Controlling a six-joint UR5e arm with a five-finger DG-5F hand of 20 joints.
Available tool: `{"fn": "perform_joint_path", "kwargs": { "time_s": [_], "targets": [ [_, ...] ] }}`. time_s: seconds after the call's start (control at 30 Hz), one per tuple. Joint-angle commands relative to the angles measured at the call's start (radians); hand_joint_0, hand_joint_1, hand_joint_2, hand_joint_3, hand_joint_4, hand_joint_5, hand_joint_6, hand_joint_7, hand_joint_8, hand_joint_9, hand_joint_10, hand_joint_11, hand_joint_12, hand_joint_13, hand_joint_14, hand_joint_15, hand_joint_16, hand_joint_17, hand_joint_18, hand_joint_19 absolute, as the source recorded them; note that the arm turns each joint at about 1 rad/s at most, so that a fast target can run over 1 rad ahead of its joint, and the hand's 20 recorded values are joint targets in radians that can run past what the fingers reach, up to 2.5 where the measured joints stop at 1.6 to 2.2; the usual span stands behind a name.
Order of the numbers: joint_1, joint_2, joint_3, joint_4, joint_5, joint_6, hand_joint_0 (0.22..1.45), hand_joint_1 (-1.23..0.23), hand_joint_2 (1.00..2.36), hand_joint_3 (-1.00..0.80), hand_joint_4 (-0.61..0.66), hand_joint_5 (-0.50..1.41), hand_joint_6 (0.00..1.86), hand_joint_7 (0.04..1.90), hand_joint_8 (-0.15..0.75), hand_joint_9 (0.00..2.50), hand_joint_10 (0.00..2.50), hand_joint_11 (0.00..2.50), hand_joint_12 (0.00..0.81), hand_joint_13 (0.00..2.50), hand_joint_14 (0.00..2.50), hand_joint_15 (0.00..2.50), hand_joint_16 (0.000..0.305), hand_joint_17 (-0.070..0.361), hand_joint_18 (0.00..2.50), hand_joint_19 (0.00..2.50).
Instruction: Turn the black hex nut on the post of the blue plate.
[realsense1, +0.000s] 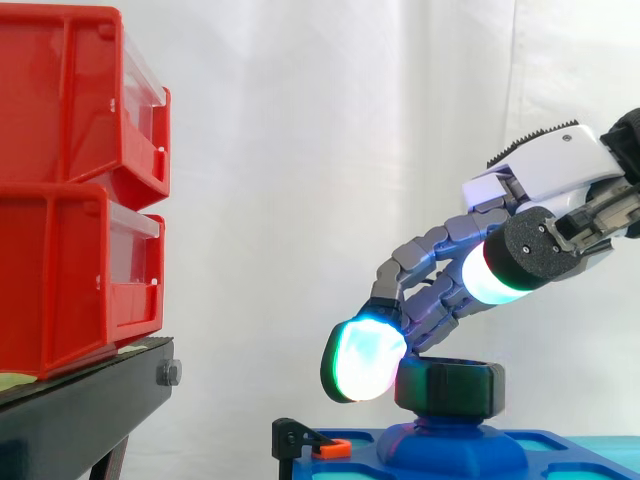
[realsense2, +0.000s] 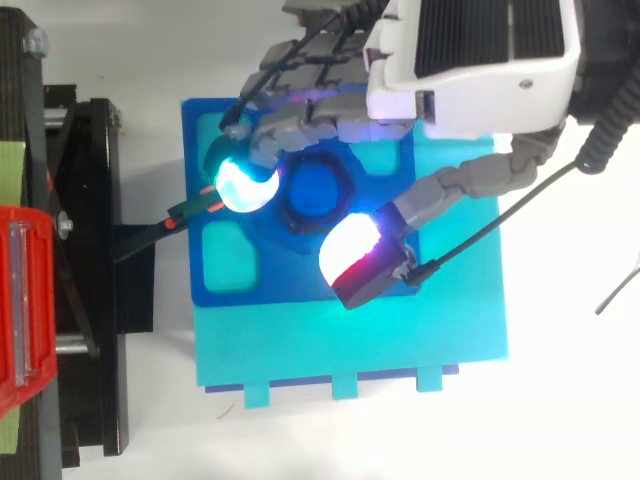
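Black hex nut partly under hand

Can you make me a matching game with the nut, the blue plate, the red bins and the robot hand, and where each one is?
Things:
1. black hex nut
2. blue plate
3. red bins
4. hand

Places:
A. stacked on the black stand
B. hanging over the nut
C. on the blue post
D. lying on the turquoise board

Pairs: 1-C, 2-D, 3-A, 4-B
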Motion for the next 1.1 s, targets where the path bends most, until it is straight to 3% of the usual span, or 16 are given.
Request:
{"fn": "perform_joint_path", "kwargs": {
  "time_s": [0.0,0.23,0.53,0.67,1.07],
  "targets": [
    [-0.014,0.000,0.000,-0.003,-0.019,-0.012,0.45,-0.35,1.00,-0.50,0.16,-0.21,0.50,0.78,0.210,0.24,0.00,0.01,0.339,0.03,0.00,0.05,0.054,0.121,0.00,0.13],
    [-0.039,0.000,0.000,-0.031,-0.051,-0.019,0.45,-0.35,1.00,-0.50,0.16,-0.21,0.50,0.78,0.210,0.23,0.00,0.01,0.339,0.03,0.00,0.05,0.054,0.122,0.00,0.13],
    [-0.087,0.000,0.001,-0.052,-0.111,-0.050,0.45,-0.35,1.00,-0.50,0.16,-0.21,0.50,0.78,0.211,0.24,0.00,0.02,0.340,0.03,0.00,0.06,0.054,0.122,0.00,0.13],
    [-0.096,0.000,0.020,-0.084,-0.119,-0.056,0.45,-0.35,1.00,-0.50,0.16,-0.21,0.50,0.78,0.211,0.24,0.00,0.02,0.339,0.03,0.00,0.06,0.054,0.122,0.00,0.14],
    [-0.090,0.002,0.090,-0.124,-0.114,-0.091,0.45,-0.35,1.00,-0.50,0.16,-0.21,0.50,0.78,0.211,0.24,0.00,0.01,0.339,0.04,0.00,0.06,0.054,0.122,0.00,0.15]
  ]
}}
